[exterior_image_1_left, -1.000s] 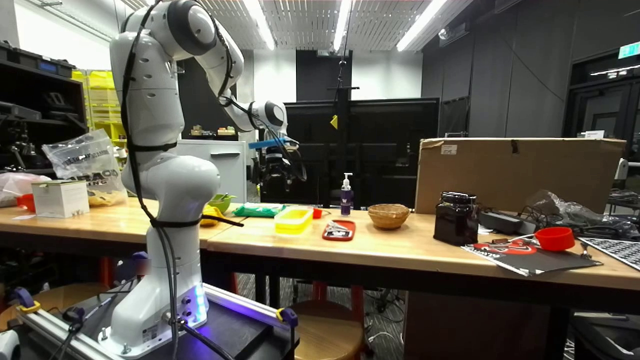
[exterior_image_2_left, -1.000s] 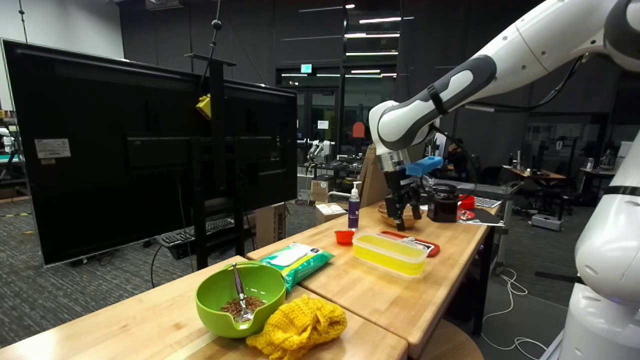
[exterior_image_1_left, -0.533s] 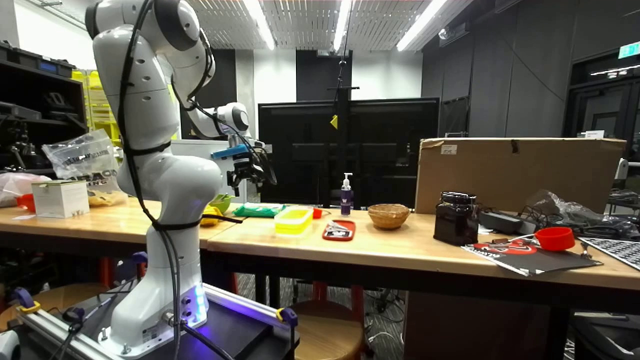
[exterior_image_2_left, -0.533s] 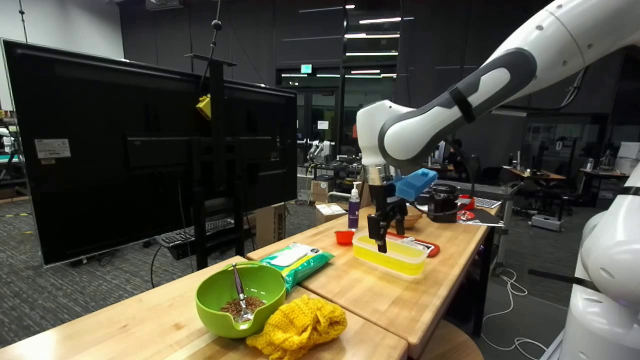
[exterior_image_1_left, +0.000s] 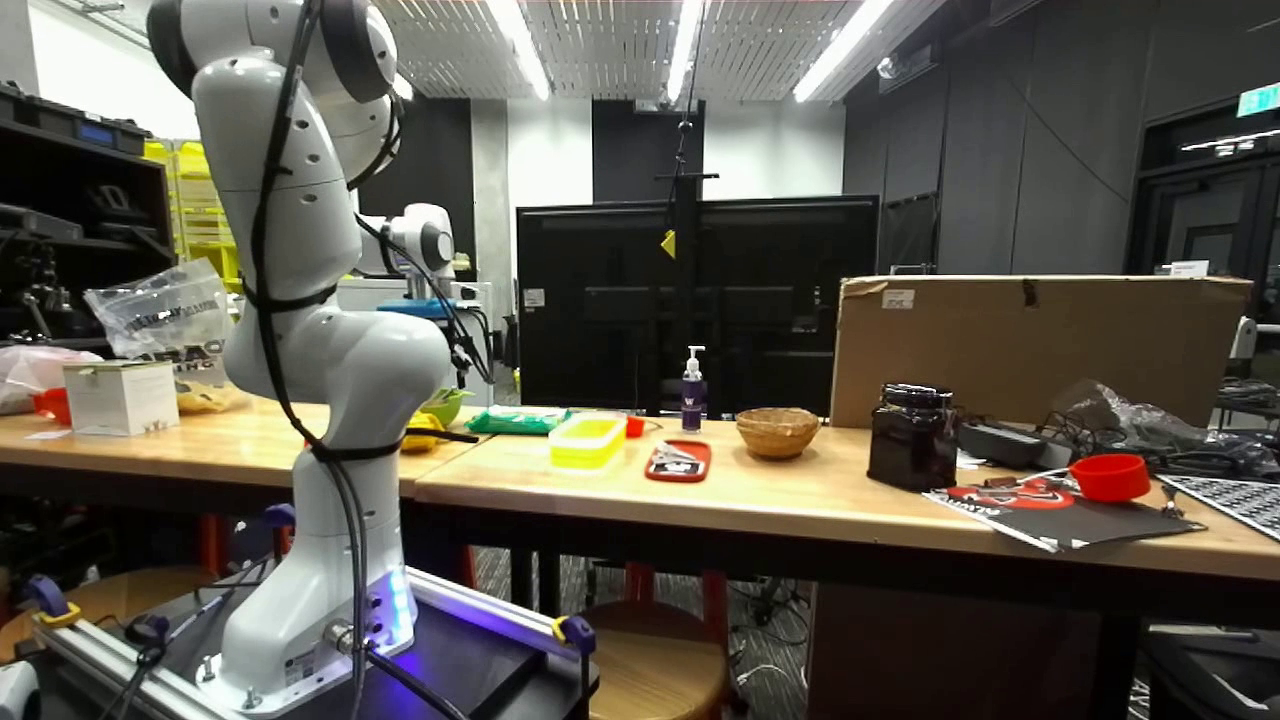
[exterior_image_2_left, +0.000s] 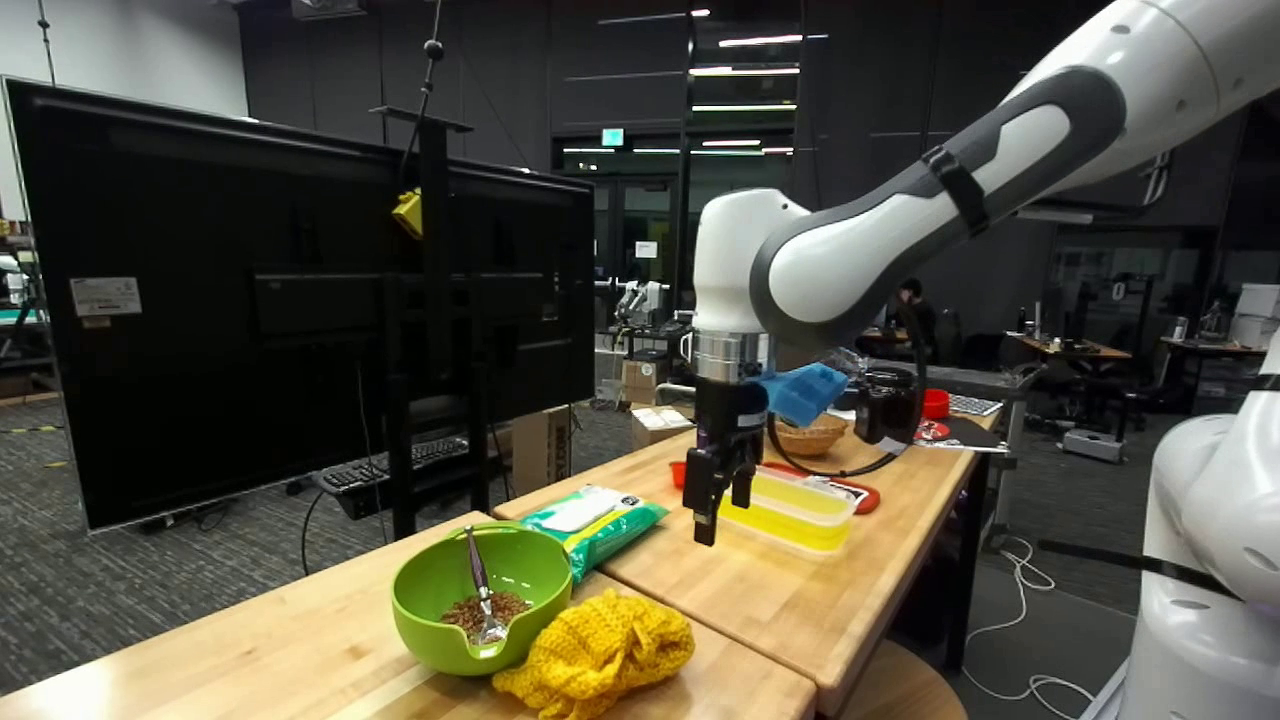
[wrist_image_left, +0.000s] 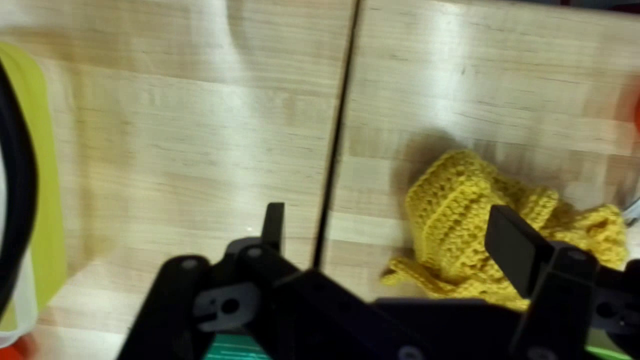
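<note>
Yellow knitted cloth (wrist_image_left: 455, 225) lay crumpled near the counter's (wrist_image_left: 500, 75) joined edge — lowering the empty, wide-spread black tool (wrist_image_left: 392, 234) risked snagging it.

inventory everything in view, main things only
cloth: 1, yellow, beside bowl
bowl: 1, green, beside cloth
pack: 1, green-white, near bowl
tub: 1, yellow, near tray
cup: 1, red, near tub
tray: 1, red-rimmed, near tub
bottle: 1, purple, near basket
basket: 1, brown, near bottle
jar: 1, black, before carton
carton: 1, brown, behind jar
screen: 1, black, behind tables
tables: 2, wooden, side by side
arm: 1, white, over tables
fingers: 2, black, open above tables
</note>
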